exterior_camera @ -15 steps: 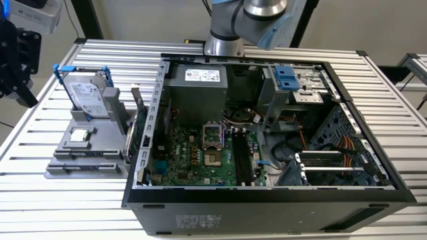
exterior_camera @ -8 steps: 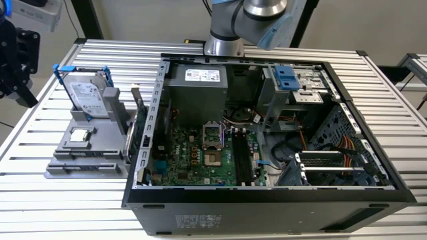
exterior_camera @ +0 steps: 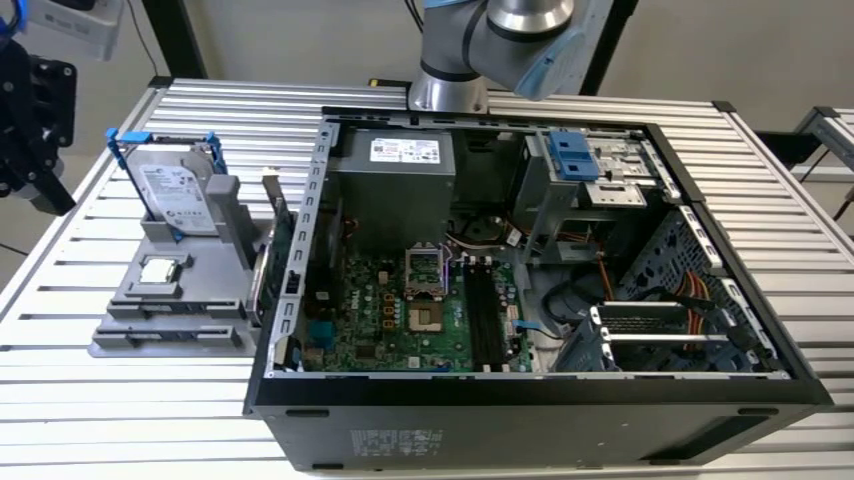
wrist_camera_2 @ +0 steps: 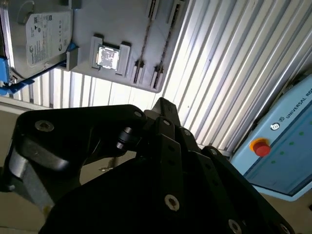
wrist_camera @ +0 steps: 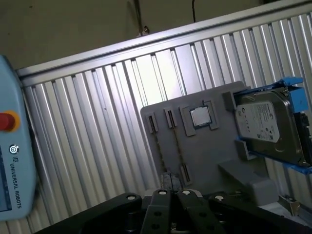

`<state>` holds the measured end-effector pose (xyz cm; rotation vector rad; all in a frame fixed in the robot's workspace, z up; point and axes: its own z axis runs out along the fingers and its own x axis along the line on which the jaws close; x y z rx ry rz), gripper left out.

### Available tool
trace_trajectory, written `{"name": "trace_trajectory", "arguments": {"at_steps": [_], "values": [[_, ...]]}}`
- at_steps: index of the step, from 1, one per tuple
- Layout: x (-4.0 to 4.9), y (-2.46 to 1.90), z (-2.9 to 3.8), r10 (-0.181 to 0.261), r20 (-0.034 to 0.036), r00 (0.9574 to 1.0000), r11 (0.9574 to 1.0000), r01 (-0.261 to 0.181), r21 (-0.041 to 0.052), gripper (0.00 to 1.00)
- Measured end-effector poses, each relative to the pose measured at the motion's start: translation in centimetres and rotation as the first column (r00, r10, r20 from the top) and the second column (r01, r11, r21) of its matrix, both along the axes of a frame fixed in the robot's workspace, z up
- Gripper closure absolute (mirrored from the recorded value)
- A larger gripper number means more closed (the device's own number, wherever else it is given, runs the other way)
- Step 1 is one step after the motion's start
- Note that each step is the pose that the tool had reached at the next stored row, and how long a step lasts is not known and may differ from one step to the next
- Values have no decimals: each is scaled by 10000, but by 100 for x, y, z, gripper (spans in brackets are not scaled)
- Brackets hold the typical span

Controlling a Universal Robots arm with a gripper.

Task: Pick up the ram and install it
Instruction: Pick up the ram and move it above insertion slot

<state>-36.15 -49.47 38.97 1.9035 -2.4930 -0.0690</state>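
Note:
Two thin ram sticks stand on edge in the grey holder (exterior_camera: pixel 167 300), at the end away from the hard drive. In the exterior view the ram (exterior_camera: pixel 278 215) is two long, low dark bars. Both wrist views show the ram (wrist_camera: pixel 177 146) (wrist_camera_2: pixel 146 36) edge-on as two narrow lines. My gripper (exterior_camera: pixel 30 130) hangs high at the exterior view's left edge, well above and apart from the holder. Its black fingers (wrist_camera: pixel 161 197) meet at the gripper's tip (wrist_camera: pixel 170 183) (wrist_camera_2: pixel 163 103), shut and holding nothing. The motherboard's memory slots (exterior_camera: pixel 483 320) lie inside the case.
The open computer case (exterior_camera: pixel 534 260) takes up the table's middle and right. The holder also carries a silver hard drive (exterior_camera: pixel 174 195) in a blue bracket and a CPU chip (exterior_camera: pixel 160 270). A blue control pendant with a red button (wrist_camera_2: pixel 262 146) sits beside the ribbed table.

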Motion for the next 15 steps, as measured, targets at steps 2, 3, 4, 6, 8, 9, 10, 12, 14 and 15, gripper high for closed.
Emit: {"name": "trace_trajectory", "arguments": {"at_steps": [2, 3, 4, 6, 8, 9, 10, 12, 14, 15], "values": [[0, 0, 0, 151, 0, 9999, 9999, -151, 0, 100], [0, 0, 0, 231, 0, 9997, 9997, -231, 0, 100], [0, 0, 0, 312, 0, 9995, 9995, -312, 1, 100], [0, 0, 0, 477, 0, 9989, 9989, -477, 0, 100], [0, 0, 0, 653, -1, 9979, 9979, -653, -1, 100], [0, 0, 0, 734, 0, 9973, 9973, -734, 0, 100], [0, 0, 0, 823, 0, 9966, 9966, -823, 1, 100], [0, 0, 0, 997, 0, 9950, 9950, -997, 0, 100], [0, 0, 0, 1165, 0, 9932, 9932, -1165, 0, 100], [0, 0, 0, 1250, 0, 9922, 9922, -1250, 0, 100]]}}
